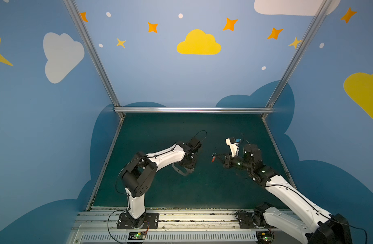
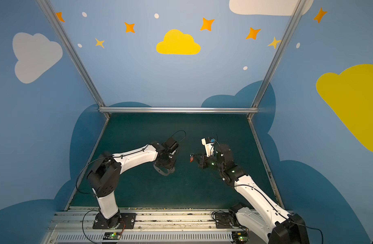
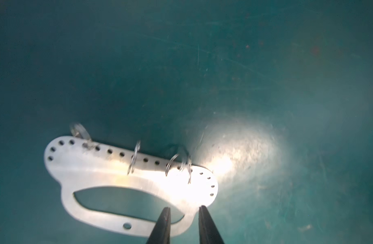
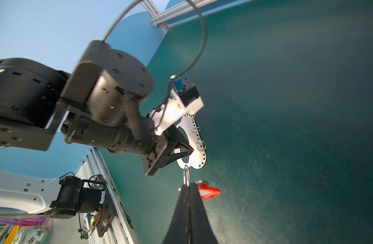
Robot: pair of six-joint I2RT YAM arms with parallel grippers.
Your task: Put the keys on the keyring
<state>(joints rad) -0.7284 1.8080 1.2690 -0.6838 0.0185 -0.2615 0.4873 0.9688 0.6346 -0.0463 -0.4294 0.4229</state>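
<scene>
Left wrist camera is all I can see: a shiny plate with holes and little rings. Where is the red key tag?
Observer: The red key tag hangs right beside the tip of the right hand.
Operator: Is that hand squeezing it?
Observer: The hand is shut on a wire ring that pokes out past its tip. The tag shows next to the ring.
Operator: Is it near my plate?
Observer: In both top views a strip of bare mat lies between the tag and your plate. The tag is to the plate's right.
</scene>
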